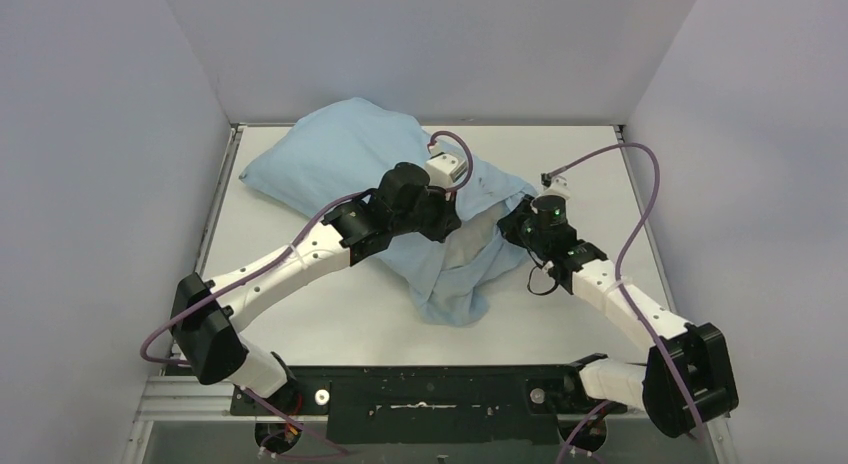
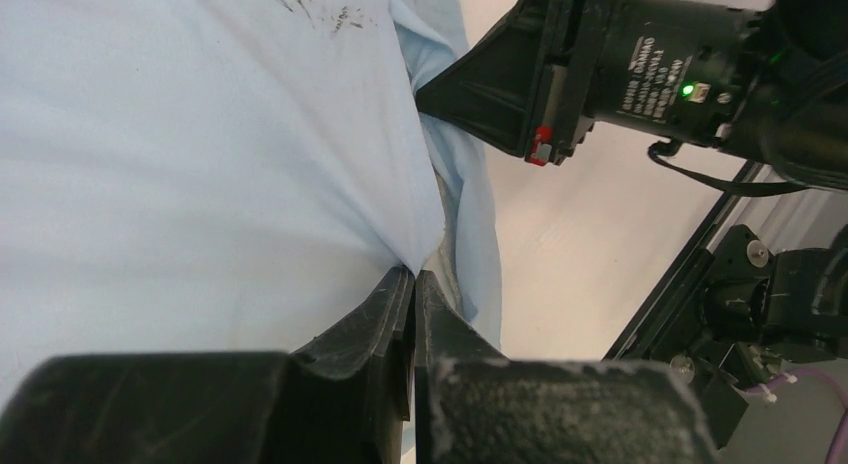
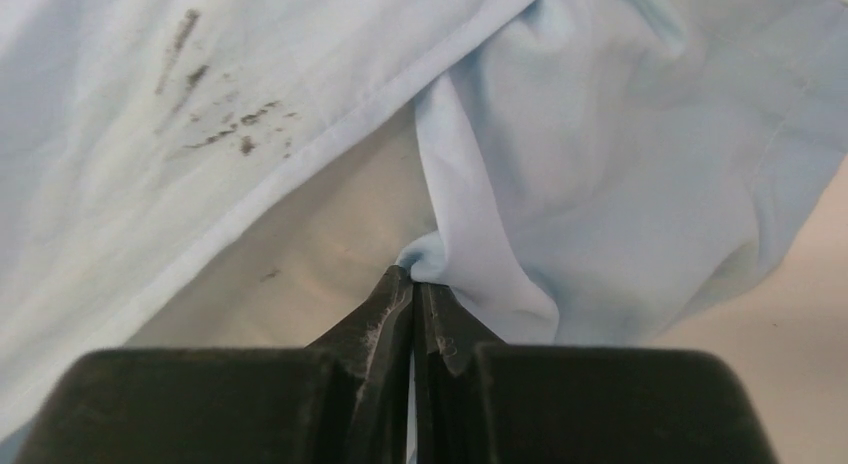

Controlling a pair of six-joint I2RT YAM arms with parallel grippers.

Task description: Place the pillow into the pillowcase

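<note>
The plump off-white pillow (image 3: 310, 249) lies toward the far centre, mostly inside the thin light-blue cloth pillowcase (image 1: 340, 154). The left gripper (image 2: 413, 279) and right gripper (image 3: 413, 279) each pinch its loose hem, apparently cloth only. Such thin pinches could slip, and uneven pulling could bunch the mouth.

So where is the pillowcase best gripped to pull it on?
Grip the pillowcase by the loose hem of its open end, from the near right side: the pillow shows bare there and the cloth hangs slack. Left gripper and right gripper pinch it.
</note>
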